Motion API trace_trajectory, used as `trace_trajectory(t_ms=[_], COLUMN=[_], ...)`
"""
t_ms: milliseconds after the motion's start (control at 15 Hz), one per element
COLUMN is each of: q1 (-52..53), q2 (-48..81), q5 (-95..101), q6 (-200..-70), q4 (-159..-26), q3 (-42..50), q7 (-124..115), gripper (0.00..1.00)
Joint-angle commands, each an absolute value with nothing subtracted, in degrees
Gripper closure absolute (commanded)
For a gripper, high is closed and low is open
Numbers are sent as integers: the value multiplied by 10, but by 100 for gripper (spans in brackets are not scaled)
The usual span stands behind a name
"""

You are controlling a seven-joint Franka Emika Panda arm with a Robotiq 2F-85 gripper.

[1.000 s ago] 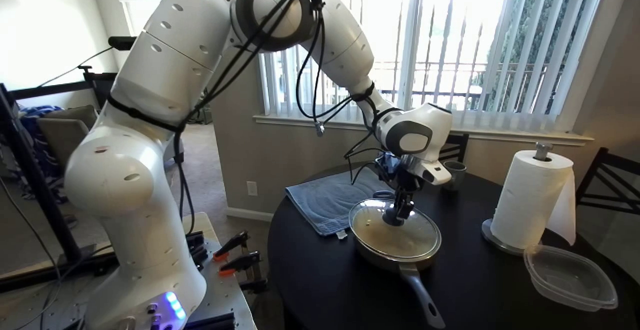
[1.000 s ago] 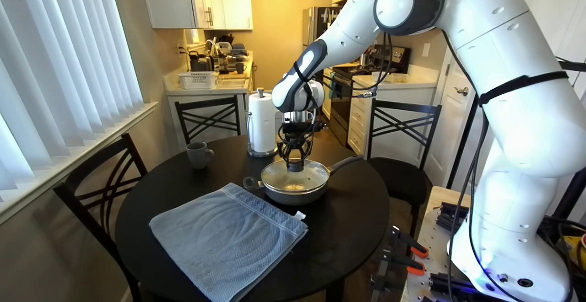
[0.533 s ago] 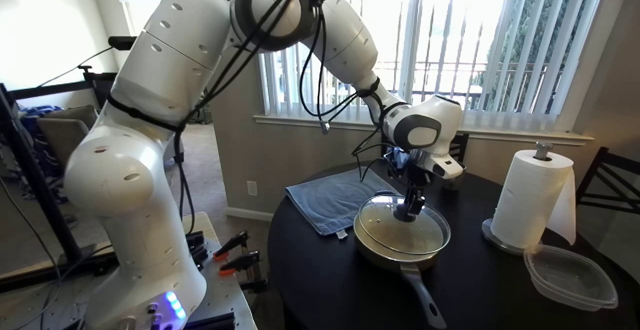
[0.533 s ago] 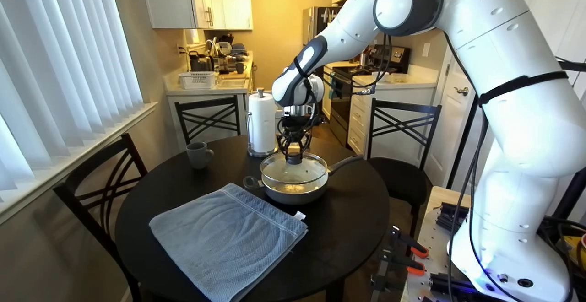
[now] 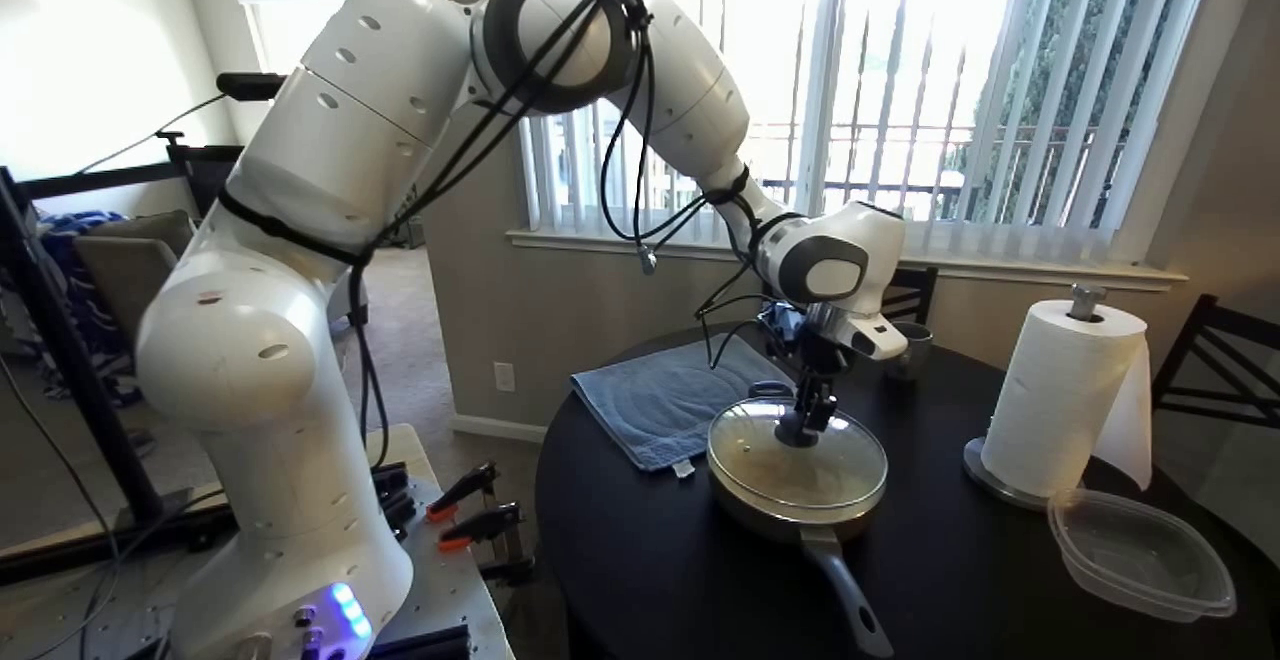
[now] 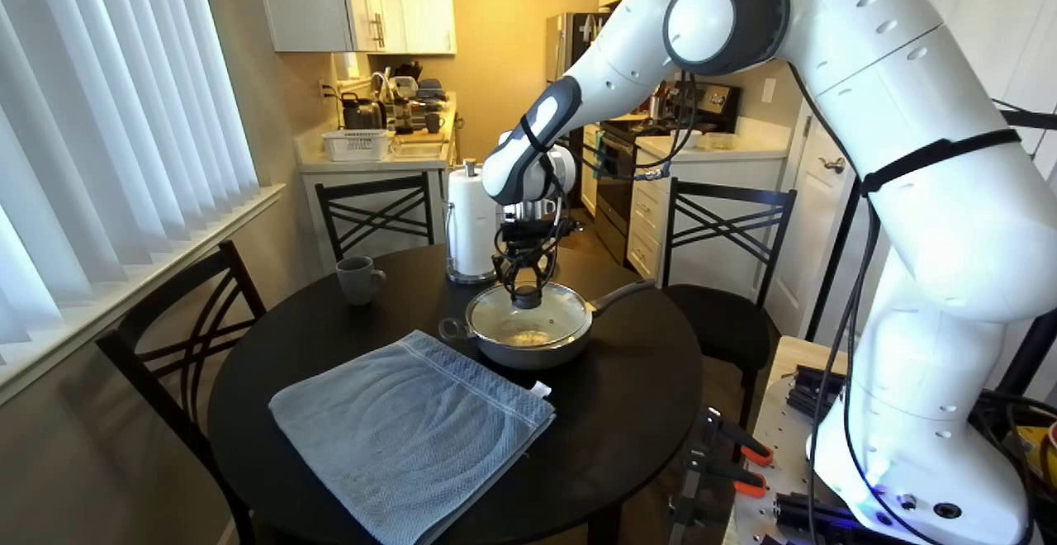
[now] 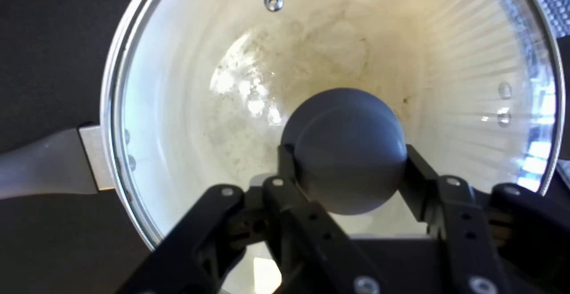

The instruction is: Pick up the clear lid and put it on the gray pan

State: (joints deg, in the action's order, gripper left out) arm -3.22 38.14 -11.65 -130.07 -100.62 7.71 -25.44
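Note:
The clear lid (image 5: 770,465) is a round glass disc with a thin metal rim and a dark knob (image 7: 347,138). It lies over the gray pan (image 6: 533,355) on the dark table, covering most of its opening. In an exterior view, the lid (image 6: 504,318) sits slightly off-centre, away from the long handle; a strip of pale inner wall shows near the handle. I cannot tell whether the rim is fully seated. My gripper (image 7: 349,165) has its fingers against both sides of the knob. In both exterior views, the gripper (image 5: 803,422) points down over the lid's middle.
A folded blue towel (image 6: 413,429) lies beside the pan. A gray mug (image 6: 360,279), a paper towel roll (image 5: 1060,400) and a clear plastic container (image 5: 1140,555) stand on the table (image 6: 628,413). The pan's long handle (image 5: 845,590) reaches outward; a small loop handle (image 6: 453,329) sits opposite.
Half a second ago, the lid was raised and shifted farther over the pan's far side. Now the gripper and lid are lower and partly shifted back. The pan has stayed in place.

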Motion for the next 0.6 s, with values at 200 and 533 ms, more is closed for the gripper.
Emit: trace_trajectory(t_ms=[200,533], q1=[-15,-17], q2=[368,360], q5=[-102,-103], q6=[-1297,-1302], q4=[-1017,-1030], q3=[88,94], q7=[-274,-272], gripper=[67,67])
